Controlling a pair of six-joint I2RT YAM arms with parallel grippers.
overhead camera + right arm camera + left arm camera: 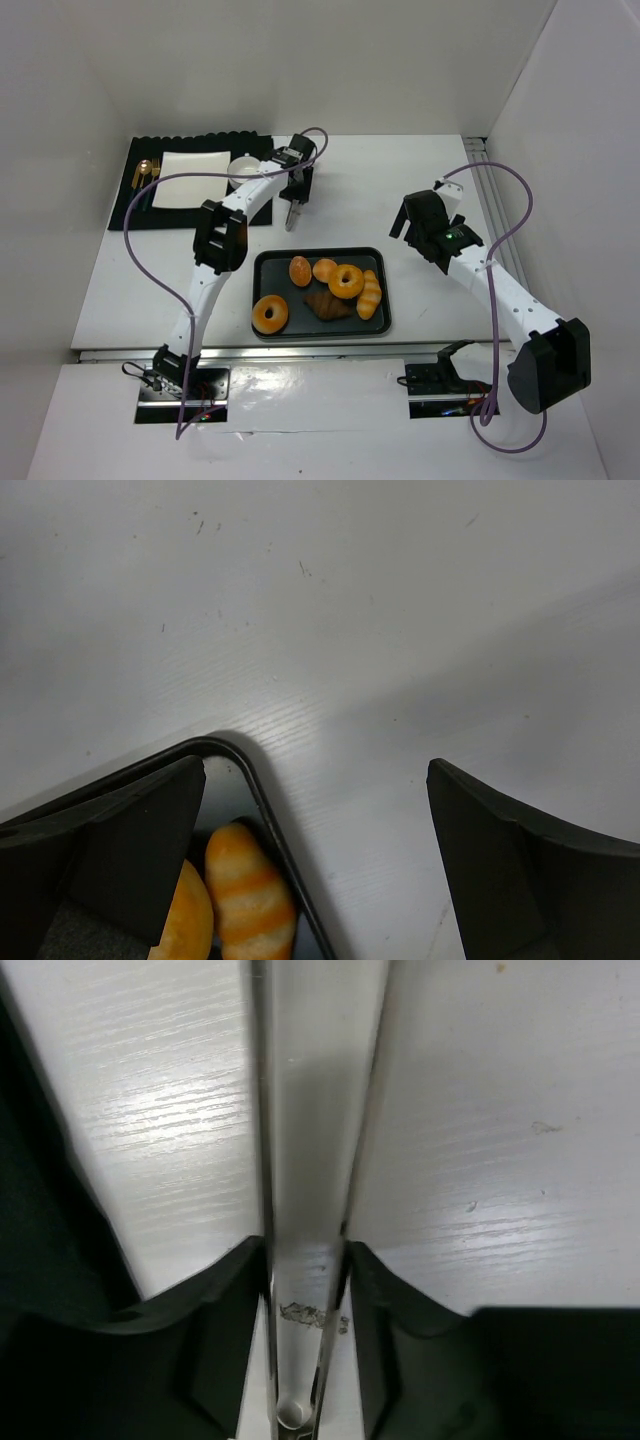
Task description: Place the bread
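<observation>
The white worktop [400, 170] carries a black rectangular tray [262, 330] near the middle of its near edge. A black ribbed placemat [125, 215] lies in the far left corner, with a white square plate [190, 166], a white round bowl [243, 172] and gold cutlery [147, 172] on it.

On the tray, two small round golden-orange buns [300, 271] sit side by side toward its far edge. With them are two ring donuts [270, 314], a long pale striped roll [370, 295] and a dark brown croissant [325, 305].

The left gripper [305, 1280] hangs over bare worktop between tray and placemat. Its jaws are narrowed on what looks like slim metal tongs [292, 216], lying flat on the worktop. The right gripper [316, 770] is spread wide and empty, above the tray's far right corner.

Neither bun appears to have been lifted, so I judge this the approach before the first pick. The next move calls for bringing the tongs toward the near edge and over one bun. The blades must then straddle it without nudging the neighbouring donut. The white plate is the likely destination.

No brand, label or writing can be read anywhere.
</observation>
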